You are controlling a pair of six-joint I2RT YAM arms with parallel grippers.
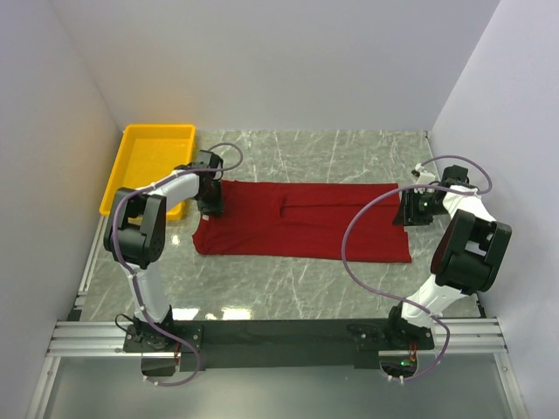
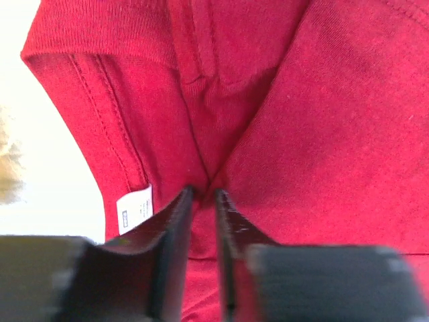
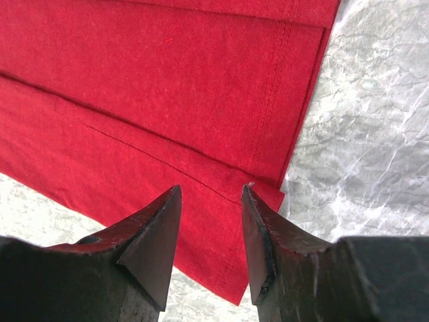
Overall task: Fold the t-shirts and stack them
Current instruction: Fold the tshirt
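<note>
The dark red t-shirt (image 1: 306,223) lies on the table folded into a long flat strip running left to right. My left gripper (image 1: 211,205) is at its left end. In the left wrist view the left gripper (image 2: 203,192) is shut on a puckered fold of the t-shirt (image 2: 322,121), next to the small white neck label (image 2: 134,209). My right gripper (image 1: 412,209) is at the strip's right end. In the right wrist view the right gripper (image 3: 211,189) is open and empty just above the hem corner of the t-shirt (image 3: 154,87).
A yellow tray (image 1: 157,129) stands at the back left, just behind the left arm. The grey marble table (image 1: 297,288) is bounded by white walls on three sides. Purple cables loop from both arms.
</note>
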